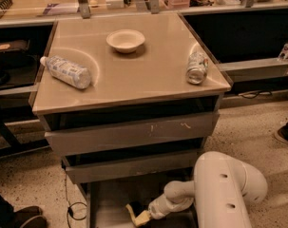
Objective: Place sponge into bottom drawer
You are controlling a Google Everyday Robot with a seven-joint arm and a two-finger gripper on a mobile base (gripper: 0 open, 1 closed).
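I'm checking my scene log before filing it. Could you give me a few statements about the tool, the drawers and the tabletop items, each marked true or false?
1. The tool is low over the open bottom drawer, with the sponge at its tip. True.
2. The bowl sits inside the bottom drawer. False: the bowl stands on the tabletop.
3. The plastic bottle lies on its side on the tabletop. True.
4. The can stands upright. False: the can lies on its side on the tabletop.
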